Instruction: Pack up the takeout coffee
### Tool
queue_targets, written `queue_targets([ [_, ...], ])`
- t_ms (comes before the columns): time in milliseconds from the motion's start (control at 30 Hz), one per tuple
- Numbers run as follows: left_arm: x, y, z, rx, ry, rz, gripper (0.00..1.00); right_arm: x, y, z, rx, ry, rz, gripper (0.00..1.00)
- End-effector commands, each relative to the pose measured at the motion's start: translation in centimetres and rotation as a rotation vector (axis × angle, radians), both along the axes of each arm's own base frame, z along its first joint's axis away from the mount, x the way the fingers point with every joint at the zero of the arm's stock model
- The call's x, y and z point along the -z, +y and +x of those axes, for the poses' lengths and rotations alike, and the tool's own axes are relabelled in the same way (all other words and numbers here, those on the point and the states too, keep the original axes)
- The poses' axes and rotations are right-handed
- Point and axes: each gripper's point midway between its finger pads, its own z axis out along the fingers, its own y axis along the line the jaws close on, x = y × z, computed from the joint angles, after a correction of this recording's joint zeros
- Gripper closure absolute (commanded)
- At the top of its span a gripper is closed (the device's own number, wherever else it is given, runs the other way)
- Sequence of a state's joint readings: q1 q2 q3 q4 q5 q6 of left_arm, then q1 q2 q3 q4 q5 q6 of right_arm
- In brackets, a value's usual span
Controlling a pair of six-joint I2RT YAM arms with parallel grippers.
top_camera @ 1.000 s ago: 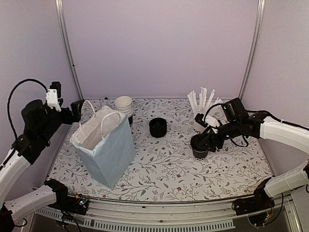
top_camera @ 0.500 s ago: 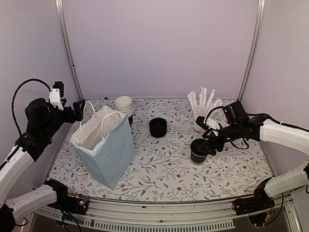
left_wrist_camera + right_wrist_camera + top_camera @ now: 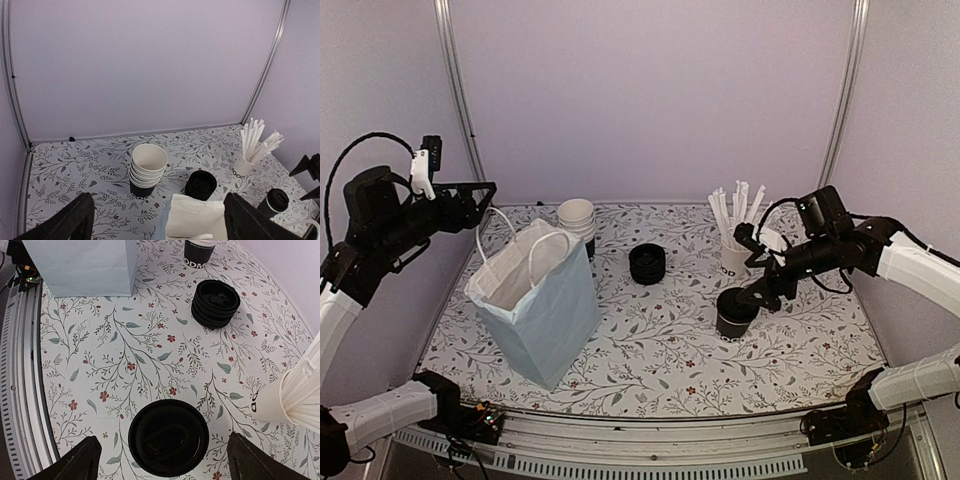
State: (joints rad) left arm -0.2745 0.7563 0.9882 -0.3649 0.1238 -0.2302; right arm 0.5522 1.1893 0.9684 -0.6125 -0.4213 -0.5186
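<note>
Because the pale blue paper bag (image 3: 545,310) stands unsupported on the left of the table (image 3: 660,370), with its white loop handles arching over the open mouth, a cup lowered into it could catch a handle or the rim and push the bag over. The left jaws hang spread and empty above and behind the bag, touching nothing. The takeout coffee (image 3: 732,312) stands upright on the right, well apart from the bag and near the white cup of wrapped straws (image 3: 735,255). The right jaws are spread just over the coffee without gripping it. A squeeze placed too high would probably bear on the lid and pop it, and a hard one could dent the wall. The table wears a matte floral print, and the bag is thin, creased paper. The coffee cup is a tapered black paper cylinder under a round, ridged black plastic lid (image 3: 168,437).
</note>
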Motion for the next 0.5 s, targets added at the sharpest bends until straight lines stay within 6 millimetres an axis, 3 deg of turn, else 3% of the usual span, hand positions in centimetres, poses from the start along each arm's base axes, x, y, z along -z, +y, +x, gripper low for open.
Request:
queue_targets([
  [0,1.4,-0.9,-2.1,0.087,0.105,-0.013,0.09,-1.2,-1.6,-3.1,-0.21,-0.003,-0.151,0.1],
  [167,2.8,-1.5,-2.3,0.122,0.093,-0.009,0.08,-0.3,-3.0,-2.3,-0.365,-0.054,-0.344,0.08],
  [333,5.7,-2.7,-1.9,0.196,0.078,0.021,0.07,-0.8,-2.2,-0.4,-0.43,-0.081,-0.392,0.03],
  [467,7.8,-2.5,-1.1,0.175,0.051,0.054,0.07,-0.2,-1.4,0.9,-0.455,-0.04,-0.422,0.01],
])
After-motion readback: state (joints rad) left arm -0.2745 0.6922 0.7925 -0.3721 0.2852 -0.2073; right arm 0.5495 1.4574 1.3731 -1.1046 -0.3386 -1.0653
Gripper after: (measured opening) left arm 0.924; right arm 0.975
